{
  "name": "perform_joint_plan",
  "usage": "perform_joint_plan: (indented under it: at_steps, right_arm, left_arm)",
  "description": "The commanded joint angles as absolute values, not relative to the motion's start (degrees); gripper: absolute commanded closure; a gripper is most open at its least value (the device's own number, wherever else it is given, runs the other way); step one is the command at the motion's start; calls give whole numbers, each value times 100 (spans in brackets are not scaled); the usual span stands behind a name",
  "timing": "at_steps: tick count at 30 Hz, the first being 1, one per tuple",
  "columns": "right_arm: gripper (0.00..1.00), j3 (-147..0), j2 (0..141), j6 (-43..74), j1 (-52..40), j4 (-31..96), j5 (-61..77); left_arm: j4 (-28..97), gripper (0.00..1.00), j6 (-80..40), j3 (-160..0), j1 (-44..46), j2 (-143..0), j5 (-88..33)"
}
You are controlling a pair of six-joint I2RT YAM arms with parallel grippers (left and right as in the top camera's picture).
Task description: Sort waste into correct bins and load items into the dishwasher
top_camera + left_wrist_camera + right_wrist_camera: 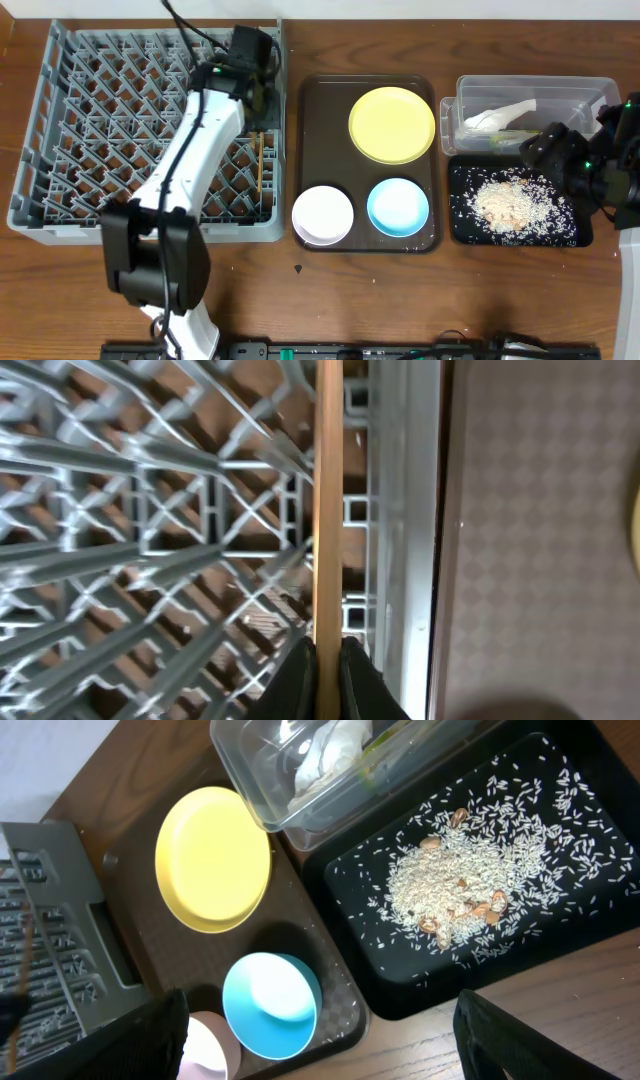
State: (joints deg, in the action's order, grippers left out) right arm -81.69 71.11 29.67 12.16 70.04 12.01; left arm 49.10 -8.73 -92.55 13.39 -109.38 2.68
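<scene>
Left pincer (328, 682): closed tight on one thin wooden chopstick (328, 510), above the right edge of the large grey plastic dish rack (60, 120). The stick runs along the rack's right wall, over the pegs.

Right pincer (320, 1020): spread wide, nothing between the fingers. It hovers over the shallow black rectangular tray (460, 225).

- Pale beige rice-like scraps (515, 200): heaped mid-tray, loose grains scattered around.
- Clear plastic rectangular tub (585, 88): just behind the black tray; white crumpled napkin (495, 117) inside.
- Dark brown serving tray (330, 110), on the wooden tabletop (400, 290): carries the round yellow plate (392, 123), small white bowl (322, 214) and small light blue bowl (398, 207).
</scene>
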Motion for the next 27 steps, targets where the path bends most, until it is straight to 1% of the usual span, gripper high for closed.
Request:
perform_joint_plan:
  at_steps: [1,4,5,7,8,12,16,23,25,27]
  right_arm:
    - [17,-8237,7113,2908,1234,7008,1236]
    - [17,-8237,7113,2908,1234,7011,1238]
    - [17,-8237,7113,2908,1234,7011,1249]
    - [17,-8239,7113,2908,1234,7008,1251]
    - [17,-8237,7113,2908,1234,7006,1251]
    - [18,-8239,7113,2908,1234,7000,1251]
    - [17,-8239,7113,2908,1234,7002,1251]
    - [17,-8237,7113,2908,1234,6954,1247]
    - [17,-8237,7116,2906,1234,6943,1247]
    - [17,-8239,7116,2908,1234,6928,1247]
  left_arm:
    - [4947,92,-779,-9192,1343,-11238,211]
    - [4976,90,-781,-9192,1343,-11334,209]
    - [4993,85,-781,-9194,1343,-11334,191]
    - [5048,66,-784,-9218,1343,-11273,189]
    - [5076,64,-784,-9236,1343,-11229,191]
    - [5183,61,-790,-9266,1343,-10919,189]
    - [5269,61,-825,-9266,1347,-10449,113]
    - [5522,61,-825,-9264,1577,-9719,-1332]
    - [5631,59,-821,-9264,1804,-9690,-1509]
    - [5680,55,-814,-9216,2104,-9725,-1575]
